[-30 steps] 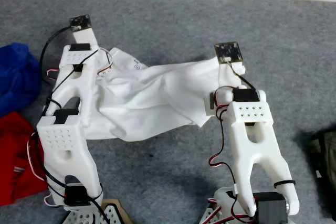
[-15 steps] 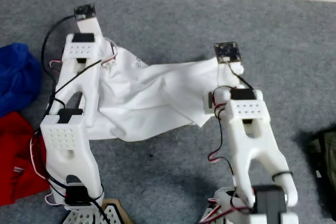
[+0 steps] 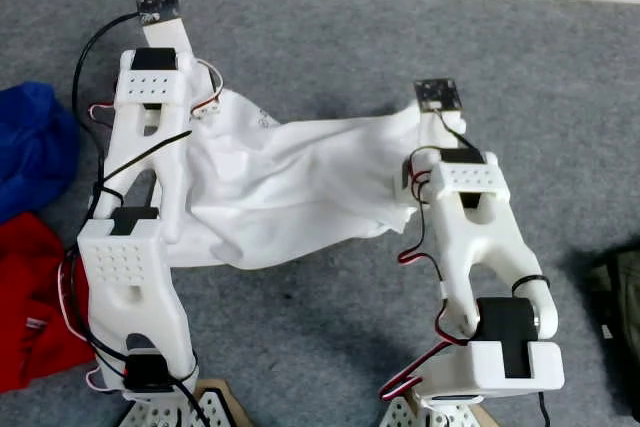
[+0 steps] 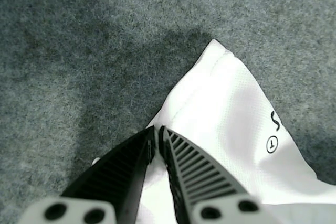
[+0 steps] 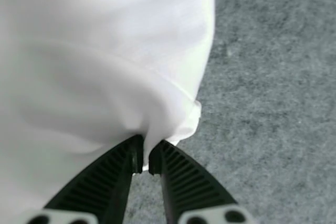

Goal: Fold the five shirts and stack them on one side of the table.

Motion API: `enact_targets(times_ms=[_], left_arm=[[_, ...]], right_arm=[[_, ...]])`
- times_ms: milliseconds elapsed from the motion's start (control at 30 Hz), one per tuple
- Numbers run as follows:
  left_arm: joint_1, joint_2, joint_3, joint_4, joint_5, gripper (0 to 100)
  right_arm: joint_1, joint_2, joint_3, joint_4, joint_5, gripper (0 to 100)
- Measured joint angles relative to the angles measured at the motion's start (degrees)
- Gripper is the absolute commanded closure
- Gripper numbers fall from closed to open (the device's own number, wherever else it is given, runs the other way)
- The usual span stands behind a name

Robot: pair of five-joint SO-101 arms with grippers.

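I had the white shirt (image 3: 290, 187) lying crumpled across the middle of the grey table (image 3: 330, 347), strung between my 2 arms. In the high view the left arm stood over the shirt's left end and the right arm over its right end.

From the left wrist view, the left gripper (image 4: 156, 135) was drawn in to a thin slit, its ribbed jaws nipping the shirt's edge just below a pointed corner. That corner lay flat on the table, with a small dark mark printed on the cloth near it.

From the right wrist view, the right gripper (image 5: 145, 156) was likewise closed down narrow, with a rolled fold of the shirt's hem caught between its jaws. The rest of the cloth bunched up beyond the jaws.

At the table's left edge I saw a blue shirt (image 3: 30, 147) heaped beside a red shirt (image 3: 30, 297), both well apart from the white one. A dark garment (image 3: 620, 297) sat at the far right edge.
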Motion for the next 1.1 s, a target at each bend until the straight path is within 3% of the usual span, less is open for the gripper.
enact_targets(times_ms=[100, 300, 500, 833, 1100], left_arm=[[0.00, 0.09, -0.88, 0.00, 0.44, 99], [-0.62, 0.09, -7.47, 0.00, 9.58, 99], [-1.76, 0.09, -14.51, 0.26, 13.10, 99], [-2.55, 0.09, -32.09, 13.45, 15.47, 99], [-3.52, 0.09, -34.81, 17.05, 15.65, 99]], right_arm=[[0.18, 0.00, -0.53, 0.00, 0.00, 96.6], [2.29, -0.88, -5.19, 0.00, 0.00, 98.7], [3.25, -8.35, -8.97, 2.64, 0.00, 99.0], [3.43, -17.14, -13.27, 14.51, 1.67, 99.0], [3.60, -16.18, -8.62, 15.65, 2.64, 98.5]])
